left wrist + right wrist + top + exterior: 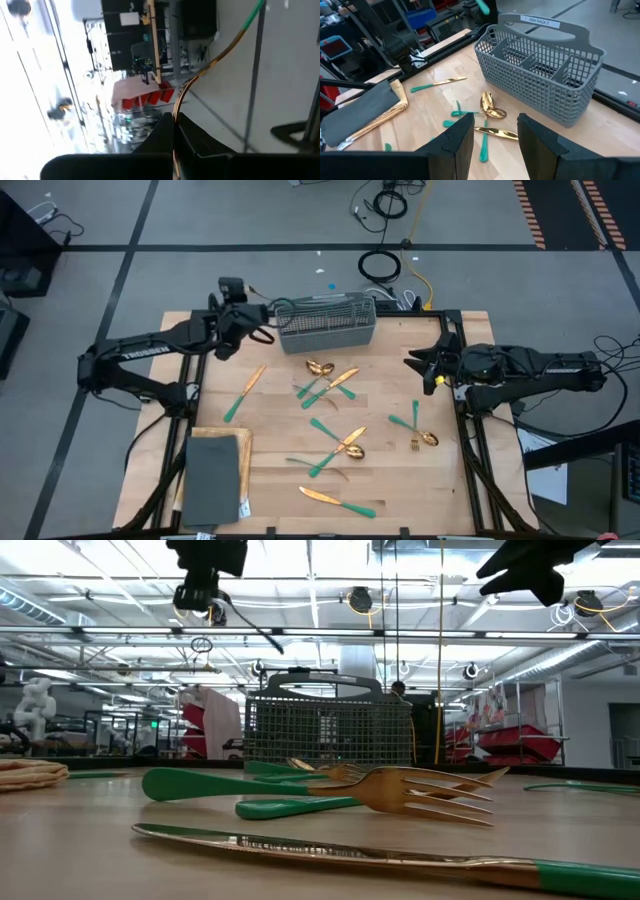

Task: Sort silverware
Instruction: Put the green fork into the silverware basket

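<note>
My left gripper (250, 315) hangs high over the table's far left, beside the left end of the grey mesh basket (326, 324). It is shut on one piece of silverware (210, 57) with a gold neck and a green handle; I cannot tell which kind it is. My right gripper (424, 370) stands open, with nothing between its fingers, above the table's right side. Several more pieces of silverware lie flat on the wood: four spoons (320, 368), forks (412, 423) and four knives, one of them near the front (336, 500). My left gripper pinches the gold part of the piece (176, 107) between its two shut fingers. The head end is hidden between the fingers. From there the gold neck curves away to the green handle (252, 12), which sticks out beyond the fingertips, lifted clear of the table.
A dark grey slab (212, 478) lies on a tan mat at the table's near left corner. The basket (540, 65) has open compartments and a top handle, and stands at the far middle. Black frame rails run along the table's edges.
</note>
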{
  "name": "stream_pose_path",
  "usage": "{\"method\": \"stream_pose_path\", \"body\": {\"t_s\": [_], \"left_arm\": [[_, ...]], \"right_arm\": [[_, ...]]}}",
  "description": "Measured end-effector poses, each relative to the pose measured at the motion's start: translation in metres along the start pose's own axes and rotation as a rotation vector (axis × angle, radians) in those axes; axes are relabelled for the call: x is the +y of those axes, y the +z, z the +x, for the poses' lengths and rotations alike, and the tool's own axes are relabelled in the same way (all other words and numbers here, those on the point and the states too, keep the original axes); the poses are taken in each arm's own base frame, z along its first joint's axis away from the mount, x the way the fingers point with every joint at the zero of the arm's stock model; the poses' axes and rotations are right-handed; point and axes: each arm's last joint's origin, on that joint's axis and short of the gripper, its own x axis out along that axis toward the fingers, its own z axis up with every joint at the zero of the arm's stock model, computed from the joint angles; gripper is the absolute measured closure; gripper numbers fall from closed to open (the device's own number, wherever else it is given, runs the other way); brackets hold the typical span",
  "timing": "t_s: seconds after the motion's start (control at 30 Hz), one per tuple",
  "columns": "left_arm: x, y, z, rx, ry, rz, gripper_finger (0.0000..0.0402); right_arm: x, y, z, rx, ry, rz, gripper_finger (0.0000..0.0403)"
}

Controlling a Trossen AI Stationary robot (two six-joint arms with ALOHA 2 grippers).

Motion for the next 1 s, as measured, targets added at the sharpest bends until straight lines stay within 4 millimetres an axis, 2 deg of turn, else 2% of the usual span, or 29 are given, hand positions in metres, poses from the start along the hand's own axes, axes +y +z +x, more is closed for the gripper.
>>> {"method": "stream_pose_path", "body": {"t_s": [0.17, 0.53, 1.0], "left_arm": [[-0.013, 0.015, 0.007, 0.007, -0.027, 0.21, 0.04], [-0.033, 0.037, 0.017, -0.05, -0.086, 0.362, 0.04], [-0.041, 0.038, 0.041, -0.04, -0.145, 0.445, 0.04]], "right_arm": [[0.0, 0.0, 0.0, 0.0, -0.001, 0.025, 0.0261], [0.0, 0.0, 0.0, 0.0, -0.001, 0.033, 0.0261], [0.0, 0.0, 0.0, 0.0, -0.001, 0.035, 0.0261]]}}
